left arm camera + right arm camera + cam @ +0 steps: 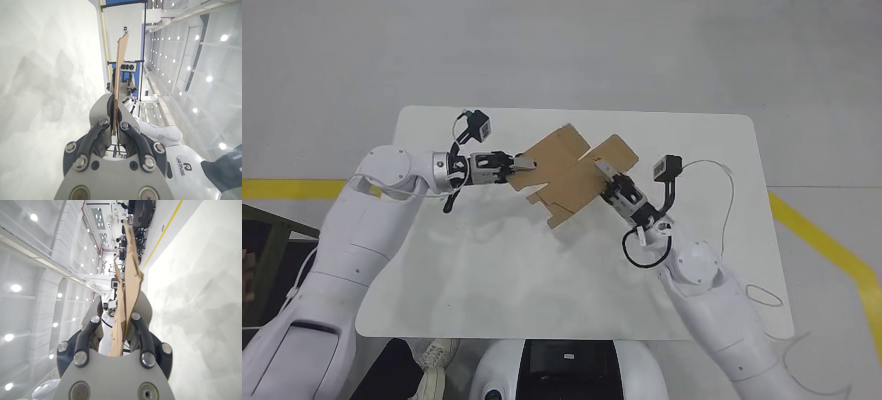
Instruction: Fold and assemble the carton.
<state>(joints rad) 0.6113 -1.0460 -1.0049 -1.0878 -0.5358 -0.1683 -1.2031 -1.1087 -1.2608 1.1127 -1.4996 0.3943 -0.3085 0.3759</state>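
Left hand (522, 163) – closed on the carton (572, 170). In the left wrist view both fingers of this hand (115, 106) press flat against one edge of the brown board, which runs straight out from between them, edge-on (121, 62). Right hand (610, 183) – jaws apart, with the carton between them. In the right wrist view the hand (121, 306) straddles two layers of board (132, 275); one finger (143, 303) lies against the outer layer, and the other finger (95, 308) stands clear of the board with a gap showing. The carton is unassembled: a flattened blank with notched flaps, spanning the space between my two hands, its left edge in the left hand and its right side at the right hand. The layers part slightly ahead of the right hand. My hands face each other across the blank, and my right hand shows around the board, partway along it, in the left wrist view. The white worktop (542, 270) lies beneath both hands and the carton. I cannot tell whether the flaps farthest from my hands touch it.
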